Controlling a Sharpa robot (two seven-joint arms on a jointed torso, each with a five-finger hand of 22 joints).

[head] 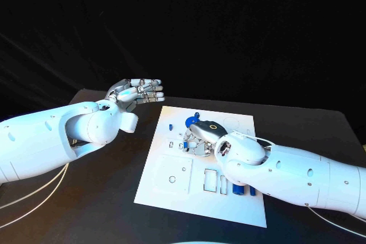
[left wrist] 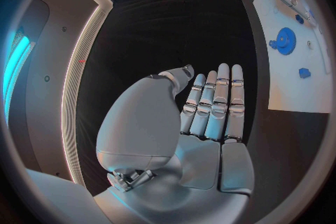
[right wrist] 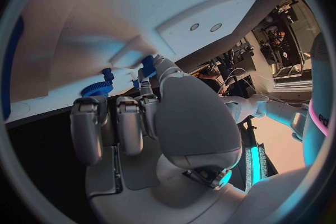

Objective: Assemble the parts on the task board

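Observation:
The white task board (head: 177, 187) lies in the middle of the black table. A blue gear (head: 192, 118) stands near its far edge, also seen as the blue gear (left wrist: 283, 41) and the blue gear (right wrist: 94, 89). My right hand (head: 201, 139) reaches down onto the board just in front of the gear, fingers curled toward the plate. A small blue part (right wrist: 148, 65) sits right at its fingertips (right wrist: 158, 66); whether it is pinched is hidden. My left hand (head: 138, 92) is raised left of the board, palm open, fingers (left wrist: 217, 101) straight and holding nothing.
Two blue pieces (head: 241, 190) lie by the board's near right slots, beside my right forearm. A small blue piece (left wrist: 304, 73) lies on the task board (left wrist: 294, 89) near the gear. White cables (head: 38, 199) trail across the table at the left.

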